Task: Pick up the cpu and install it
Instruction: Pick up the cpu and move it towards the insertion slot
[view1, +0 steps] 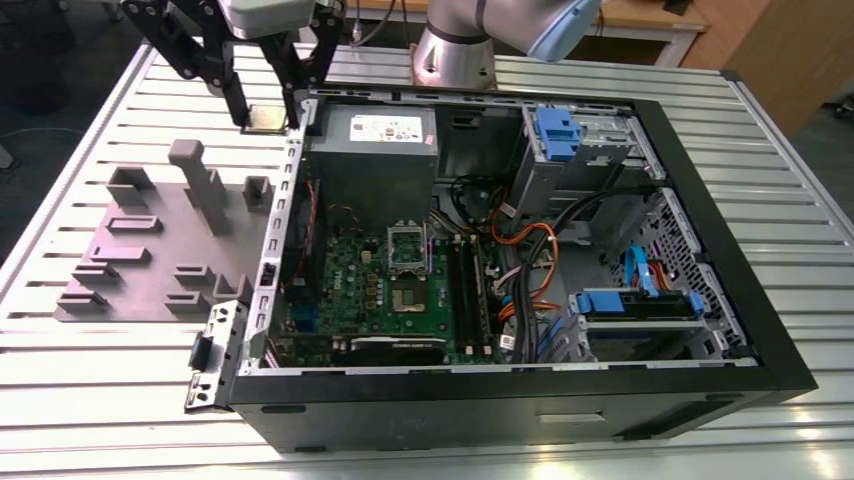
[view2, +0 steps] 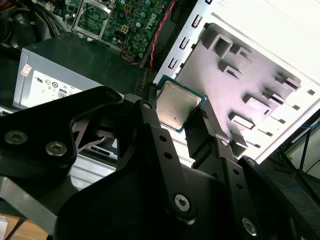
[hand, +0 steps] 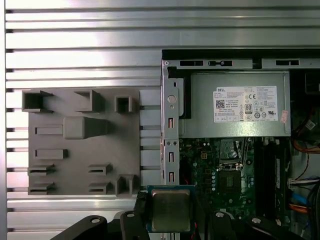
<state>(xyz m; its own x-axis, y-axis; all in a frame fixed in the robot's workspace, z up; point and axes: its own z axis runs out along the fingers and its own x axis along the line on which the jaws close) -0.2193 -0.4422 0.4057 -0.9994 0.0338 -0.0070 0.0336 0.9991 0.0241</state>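
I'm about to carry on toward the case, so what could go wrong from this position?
1. The gripper seems to pinch the cpu by its edges alone; a bump might tilt or drop it.
2. It hangs near the case wall, whose metal rim stands between it and the socket; the fingers could clip that rim.

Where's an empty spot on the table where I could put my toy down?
Bare slats show on the table at the exterior view's lower left, in front of the grey fixture, and along the exterior view's right of the computer case. Inside the case it is crowded with cables and boards. The gripper holds the cpu by the case's wall.
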